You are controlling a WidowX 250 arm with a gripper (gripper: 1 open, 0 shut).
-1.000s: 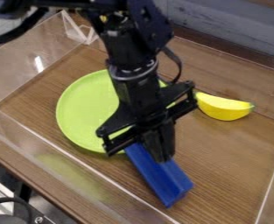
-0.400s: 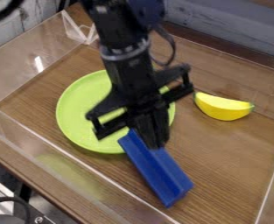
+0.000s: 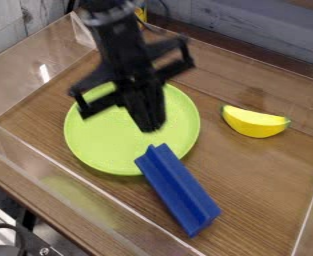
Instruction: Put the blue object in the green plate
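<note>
The blue object point(image 3: 180, 190) leans with its lower end on the wooden table at the lower right. Its upper end reaches over the near rim of the green plate point(image 3: 97, 150). My gripper point(image 3: 148, 124) hangs above the plate's middle, pointing steeply down, up and to the left of the blue object and apart from it. The fingers are pressed together, shut, with nothing between them. The dark arm hides part of the plate's far side.
A yellow banana-shaped object point(image 3: 256, 122) lies on the table to the right of the plate. Clear plastic walls point(image 3: 25, 150) ring the table on the left and front. A wooden ledge runs along the back.
The gripper has lifted off the blue object's upper end and moved up and left to above the plate. The blue object stays where it lay.
</note>
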